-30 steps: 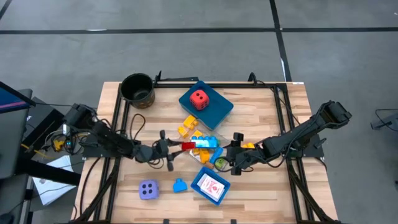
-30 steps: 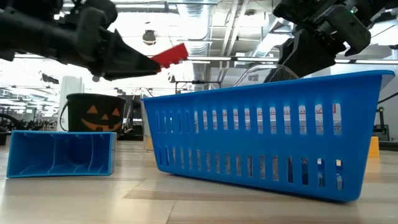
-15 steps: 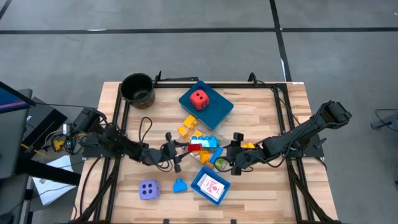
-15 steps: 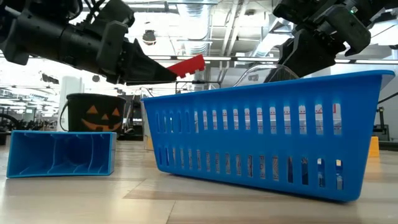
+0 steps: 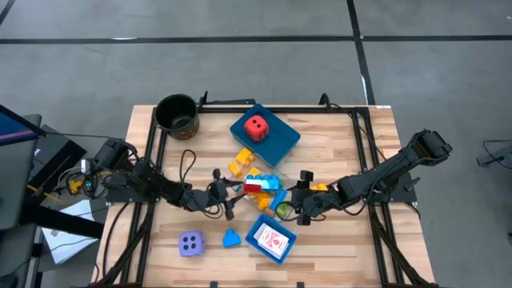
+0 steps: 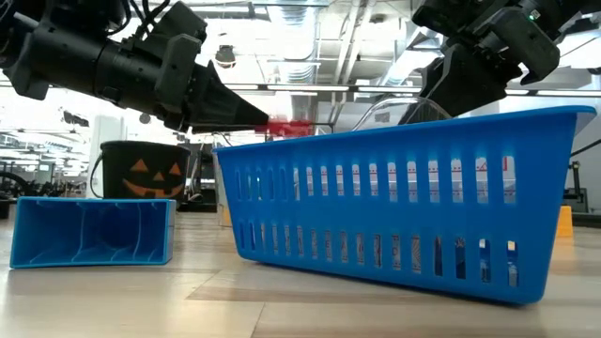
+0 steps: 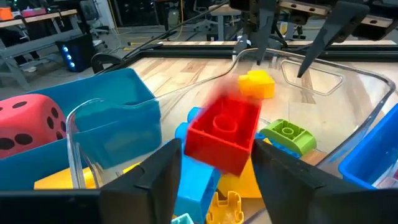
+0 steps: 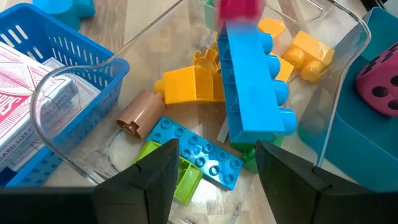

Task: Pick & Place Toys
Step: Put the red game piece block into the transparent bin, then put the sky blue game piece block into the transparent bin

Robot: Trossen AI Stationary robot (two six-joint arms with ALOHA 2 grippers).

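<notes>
**Red brick over the clear bin**

I see the small red plastic brick [image 7: 224, 134] blurred between my left gripper's [image 5: 232, 190] spread fingers, above the piled bricks in the clear plastic container [image 8: 339, 93]. My right gripper [image 5: 294, 202] waits beside, fingers spread

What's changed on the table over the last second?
The left gripper carried the red brick rightward over the clear bin of bricks, then opened its fingers; the brick, blurred, is dropping between them. The right gripper, red die, lavender die and cards stayed put.
</notes>
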